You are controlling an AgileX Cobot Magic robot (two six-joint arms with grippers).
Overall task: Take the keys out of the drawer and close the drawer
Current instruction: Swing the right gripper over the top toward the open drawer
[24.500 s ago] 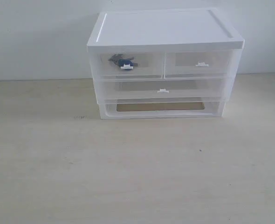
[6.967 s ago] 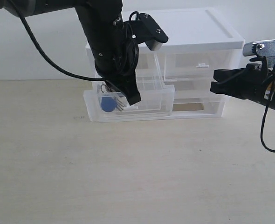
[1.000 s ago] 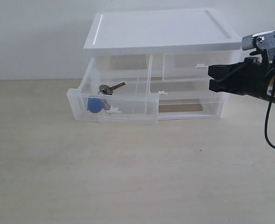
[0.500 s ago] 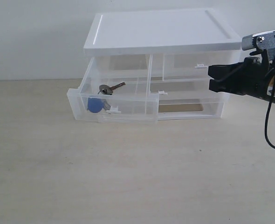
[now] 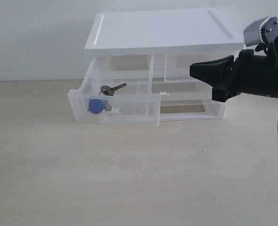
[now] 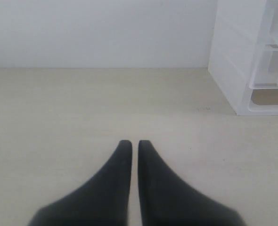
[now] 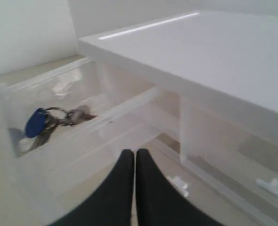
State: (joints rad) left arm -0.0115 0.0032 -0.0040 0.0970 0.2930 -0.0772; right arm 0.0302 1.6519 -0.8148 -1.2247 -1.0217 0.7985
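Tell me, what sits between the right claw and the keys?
Only clear plastic: the side wall of the open drawer stands between the right gripper and the keys, seen in the right wrist view.

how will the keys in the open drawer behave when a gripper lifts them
The keys are a loose bunch, so they would probably dangle and swing rather than lift stiffly. Being small metal, they are likely heavy for their size. The smooth blue fob looks rounded and might slip from a pinch.
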